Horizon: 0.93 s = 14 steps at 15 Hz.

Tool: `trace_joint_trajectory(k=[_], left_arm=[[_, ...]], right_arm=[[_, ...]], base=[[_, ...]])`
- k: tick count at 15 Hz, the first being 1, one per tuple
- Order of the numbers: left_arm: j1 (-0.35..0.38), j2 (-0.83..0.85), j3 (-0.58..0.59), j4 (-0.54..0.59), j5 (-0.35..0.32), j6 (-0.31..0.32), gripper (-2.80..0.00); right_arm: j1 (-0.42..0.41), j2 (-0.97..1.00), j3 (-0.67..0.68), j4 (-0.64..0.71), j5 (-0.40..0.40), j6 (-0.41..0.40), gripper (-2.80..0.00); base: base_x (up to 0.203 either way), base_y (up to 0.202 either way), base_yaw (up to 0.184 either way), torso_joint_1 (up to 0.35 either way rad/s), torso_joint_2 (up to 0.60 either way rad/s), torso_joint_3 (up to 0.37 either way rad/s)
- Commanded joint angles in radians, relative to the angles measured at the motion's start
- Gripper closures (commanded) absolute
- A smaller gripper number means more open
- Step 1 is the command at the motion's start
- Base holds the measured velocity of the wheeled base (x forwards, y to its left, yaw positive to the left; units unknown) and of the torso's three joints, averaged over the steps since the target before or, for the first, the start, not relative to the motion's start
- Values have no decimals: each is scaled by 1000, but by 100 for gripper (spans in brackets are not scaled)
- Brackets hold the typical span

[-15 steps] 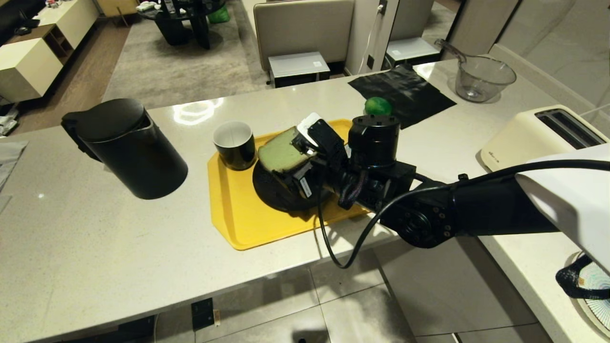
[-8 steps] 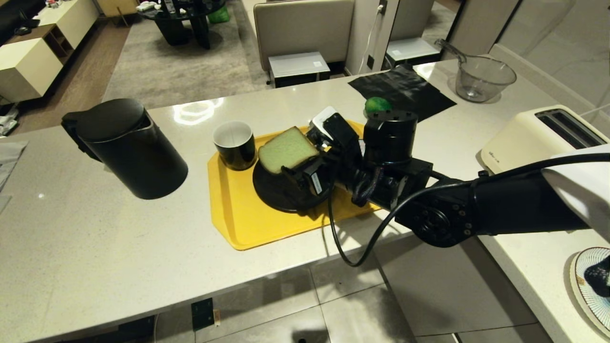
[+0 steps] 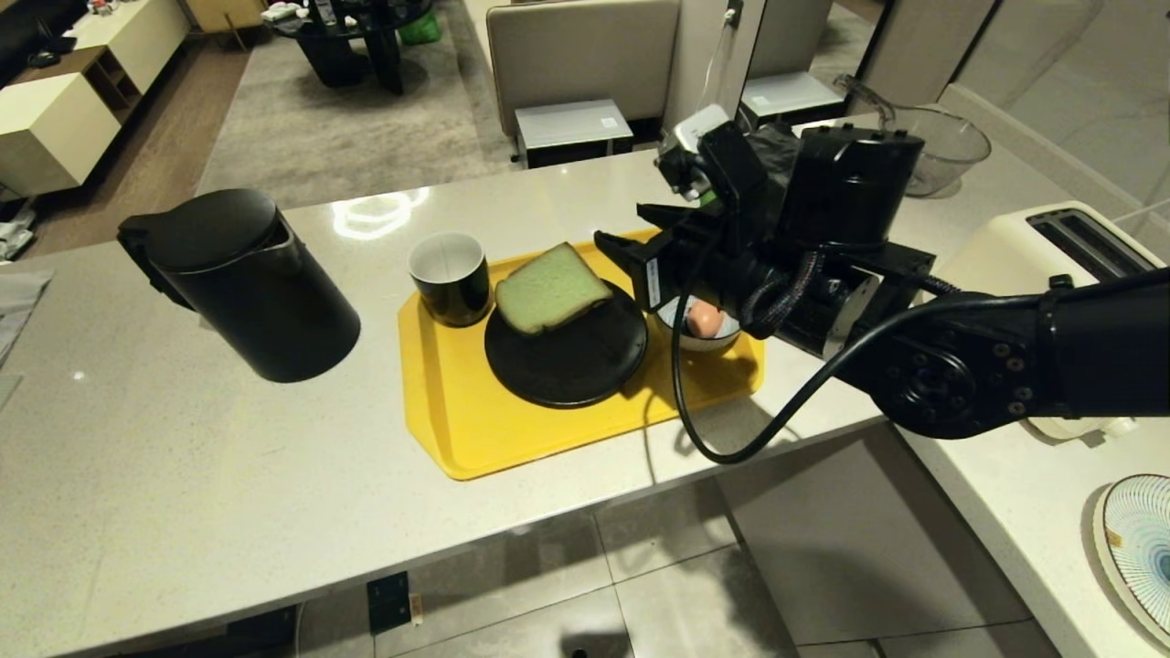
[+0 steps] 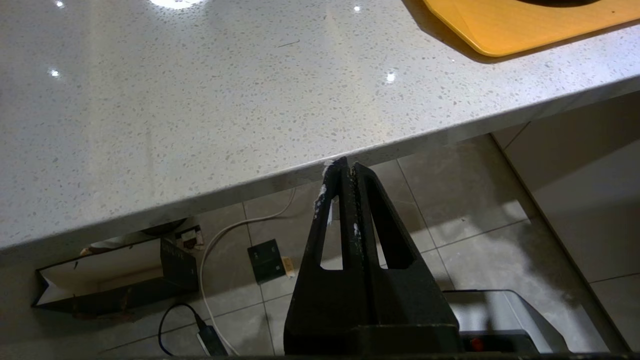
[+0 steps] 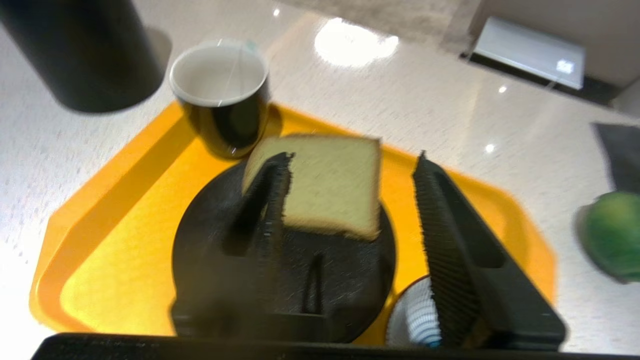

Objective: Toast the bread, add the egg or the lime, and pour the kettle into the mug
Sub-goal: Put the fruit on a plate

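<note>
Showing the head view: the right gripper (image 3: 631,233) hangs in the air over the far right part of the yellow tray (image 3: 439,411), its fingers spread with nothing between them. The bread (image 3: 548,288) lies just left of and below the fingertips, on the far edge of a black plate (image 3: 567,356), clear of the gripper. The mug (image 3: 448,274) stands on the tray further left, just beside the bread, and the kettle (image 3: 242,283) stands on the counter (image 3: 183,475) well to the left of that. Directly beneath the gripper body, a small bowl (image 3: 699,340) on the tray holds an egg (image 3: 702,318). A toaster (image 3: 1042,256) sits on the counter to the right, behind the arm, and a glass bowl (image 3: 941,146) beyond it.

Left wrist view: the left gripper (image 4: 345,170) is parked above counter height, just off the near edge (image 4: 300,165), its fingers pressed together and empty, with floor tiles (image 4: 475,215) behind it; a corner of the tray shows far off.

Right wrist view: the two fingers (image 5: 450,235) stand apart, empty. The bread lies on the plate ahead of and between them, partly behind one finger. The mug is just beyond the bread, touching or nearly touching the plate. The kettle's base shows beyond the mug. The lime (image 5: 612,232) rests on the counter off the tray, outside the other finger. The bowl's rim peeks out under that finger.
</note>
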Motion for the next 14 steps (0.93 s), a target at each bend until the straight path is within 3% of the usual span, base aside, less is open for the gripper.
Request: trace_joint_trajectory(k=[1, 5, 6, 7, 9, 11, 14], left_arm=[[0, -1, 0, 0, 0, 0, 0], [0, -1, 0, 0, 0, 0, 0], [0, -1, 0, 0, 0, 0, 0], [0, -1, 0, 0, 0, 0, 0], [-1, -1, 0, 0, 0, 0, 0], [0, -1, 0, 0, 0, 0, 0], [0, -1, 0, 0, 0, 0, 0]], right_arm=[[-6, -78, -8, 4, -13, 1, 0], [-56, -210, -96, 214, -27, 14, 0], [-70, -243, -109, 258, -33, 56, 0], [-75, -270, -115, 280, -49, 102, 0], [-82, -310, -119, 317, -131, 123, 0], [-114, -325, -178, 411, -157, 125, 0], [-141, -315, -476, 848, -169, 117, 0]], base=[[0, 0, 0, 0, 0, 0], [0, 0, 0, 0, 0, 0], [0, 0, 0, 0, 0, 0], [0, 0, 0, 0, 0, 0], [0, 0, 0, 0, 0, 0], [0, 0, 0, 0, 0, 0], [0, 0, 0, 0, 0, 0]])
